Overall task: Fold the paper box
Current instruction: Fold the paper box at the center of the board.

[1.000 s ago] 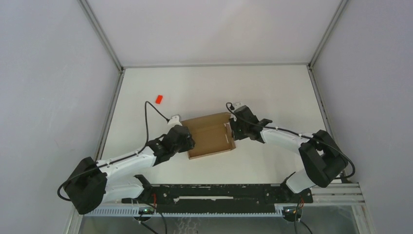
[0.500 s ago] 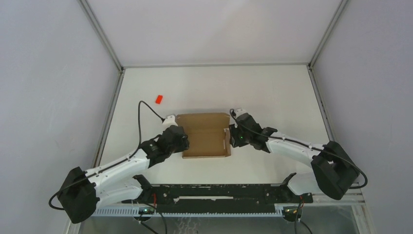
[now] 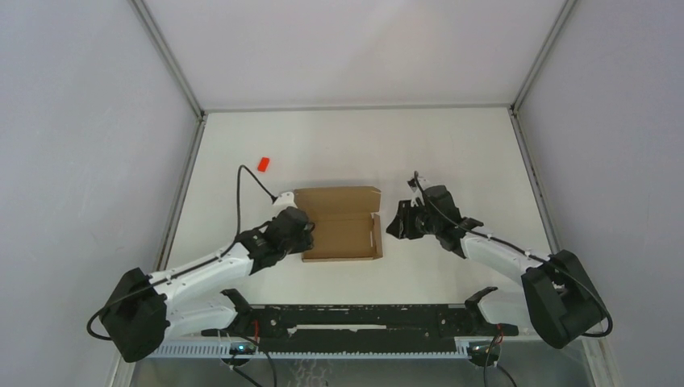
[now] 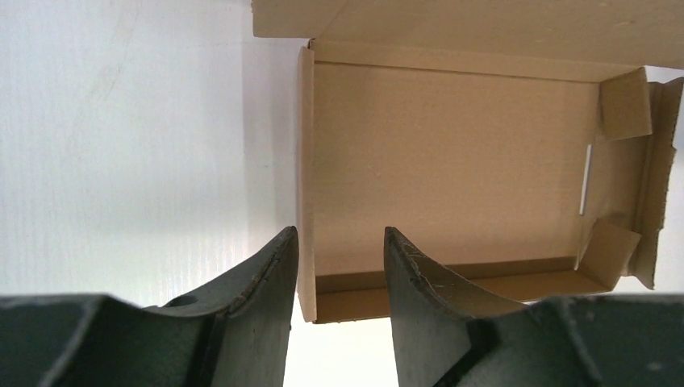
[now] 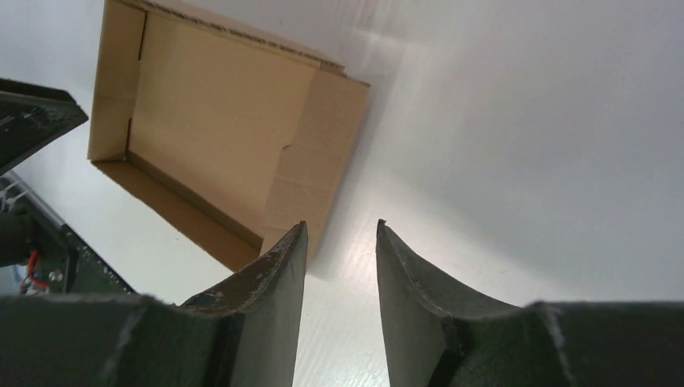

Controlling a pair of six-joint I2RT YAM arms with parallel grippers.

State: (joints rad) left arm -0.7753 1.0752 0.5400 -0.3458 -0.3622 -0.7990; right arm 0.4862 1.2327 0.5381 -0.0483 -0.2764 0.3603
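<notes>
The paper box [image 3: 343, 230] is a brown cardboard tray lying open at the table's middle, with its lid panel standing up at its back. In the left wrist view the paper box [image 4: 452, 161] shows raised side walls and loose corner tabs at its far end. My left gripper [image 3: 307, 233] stands open astride the box's left wall, one finger outside and one inside [image 4: 339, 234]. My right gripper [image 3: 396, 226] is open and apart from the box, to its right. Only bare table lies between its fingers [image 5: 340, 226], with the paper box [image 5: 218, 129] off to their left.
A small red block [image 3: 263, 164] lies on the white table [image 3: 452, 153] at the back left. A black rail [image 3: 355, 318] runs along the near edge between the arm bases. Grey enclosure walls border the table on three sides.
The box has turned from a skewed lie to square with the table. My right gripper has risen a little and turned, by the box's right side. The left gripper has stayed at the left wall.
</notes>
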